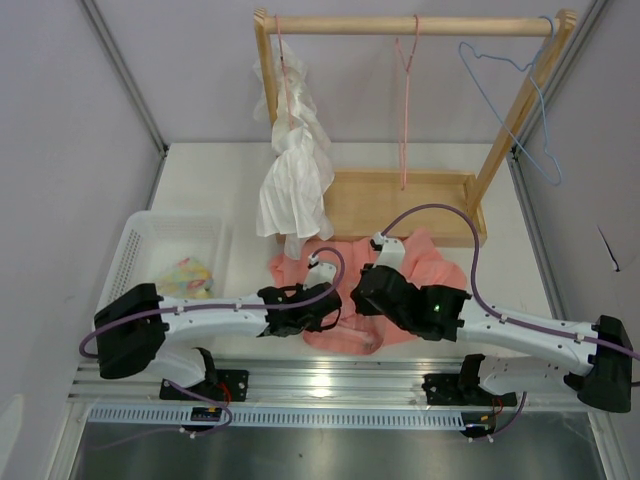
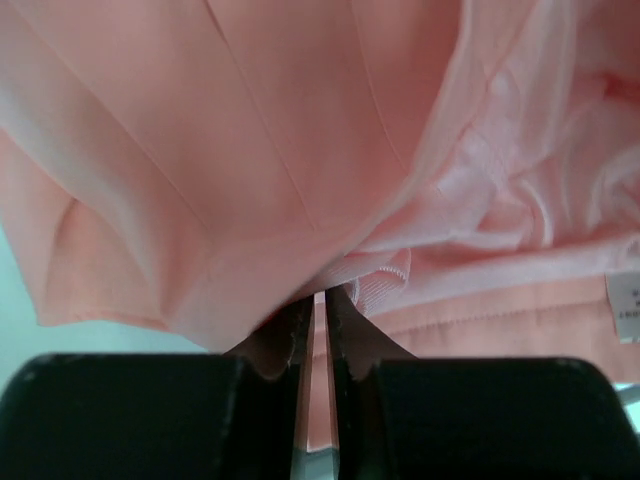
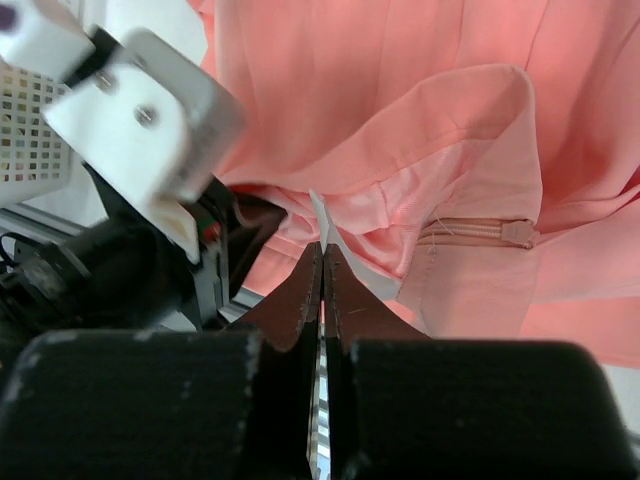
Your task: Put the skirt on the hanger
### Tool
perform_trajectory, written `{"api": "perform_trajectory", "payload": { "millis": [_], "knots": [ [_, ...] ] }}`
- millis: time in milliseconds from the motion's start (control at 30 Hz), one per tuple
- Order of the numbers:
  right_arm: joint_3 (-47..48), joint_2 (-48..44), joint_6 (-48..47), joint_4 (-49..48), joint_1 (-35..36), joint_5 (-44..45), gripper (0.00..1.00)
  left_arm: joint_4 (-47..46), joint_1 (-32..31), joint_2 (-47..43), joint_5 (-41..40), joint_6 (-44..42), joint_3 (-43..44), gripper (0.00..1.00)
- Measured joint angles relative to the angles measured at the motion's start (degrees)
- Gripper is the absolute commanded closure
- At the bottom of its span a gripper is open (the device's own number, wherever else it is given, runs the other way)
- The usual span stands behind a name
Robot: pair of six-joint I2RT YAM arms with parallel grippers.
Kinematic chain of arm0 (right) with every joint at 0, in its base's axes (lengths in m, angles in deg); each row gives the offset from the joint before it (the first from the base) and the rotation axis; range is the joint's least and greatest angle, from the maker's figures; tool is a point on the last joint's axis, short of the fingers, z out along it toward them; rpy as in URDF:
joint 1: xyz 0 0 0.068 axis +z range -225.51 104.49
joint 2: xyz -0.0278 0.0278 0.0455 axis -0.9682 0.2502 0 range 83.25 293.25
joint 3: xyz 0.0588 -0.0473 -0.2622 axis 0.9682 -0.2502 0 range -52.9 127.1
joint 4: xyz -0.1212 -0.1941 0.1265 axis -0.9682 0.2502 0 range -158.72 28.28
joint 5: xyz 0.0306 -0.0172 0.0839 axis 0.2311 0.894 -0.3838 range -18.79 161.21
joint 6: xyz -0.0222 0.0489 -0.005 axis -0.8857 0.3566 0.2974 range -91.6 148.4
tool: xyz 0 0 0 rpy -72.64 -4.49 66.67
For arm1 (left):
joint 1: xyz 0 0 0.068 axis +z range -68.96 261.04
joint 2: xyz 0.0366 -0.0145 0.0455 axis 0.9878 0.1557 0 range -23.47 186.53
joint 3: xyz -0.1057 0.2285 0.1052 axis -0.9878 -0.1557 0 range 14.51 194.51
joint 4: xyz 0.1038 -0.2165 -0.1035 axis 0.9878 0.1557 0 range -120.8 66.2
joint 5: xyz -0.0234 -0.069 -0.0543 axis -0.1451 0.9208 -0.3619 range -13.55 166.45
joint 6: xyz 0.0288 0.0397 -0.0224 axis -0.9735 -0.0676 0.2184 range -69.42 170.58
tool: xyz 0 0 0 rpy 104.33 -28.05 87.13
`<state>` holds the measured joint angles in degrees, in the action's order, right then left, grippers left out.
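Skirt lay bunched on the table right in front of both arms, not hung yet. Hanger hung from the wooden rail at the back, well apart from the skirt, between a white garment and a blue hanger. Left gripper was clamped on a fold near the waistband. Right gripper was closed and empty above a thin pale edge of the skirt near the zipper, which looked like lining only. Risks as I read it: the right gripper had no hold yet, so fabric could slip out on lift. The grippers sat close together, so the waist might sag shut and miss the hanger. A wide swing could snag the white garment or knock the hanger off the rail.
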<state>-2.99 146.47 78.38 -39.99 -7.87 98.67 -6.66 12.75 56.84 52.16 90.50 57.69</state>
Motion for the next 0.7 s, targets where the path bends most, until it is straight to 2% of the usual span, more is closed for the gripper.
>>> {"api": "perform_trajectory", "payload": {
  "millis": [400,700],
  "knots": [
    [-1.62,0.79,-0.11,-2.84,0.26,-2.62,1.0,-2.49,7.37,2.84,-2.54,0.2,1.51,0.9],
    [-6.49,11.72,-1.11,-13.22,1.16,-8.13,1.0,-5.68,8.44,3.78,-1.79,0.59,0.35,0.86]
  ]
}}
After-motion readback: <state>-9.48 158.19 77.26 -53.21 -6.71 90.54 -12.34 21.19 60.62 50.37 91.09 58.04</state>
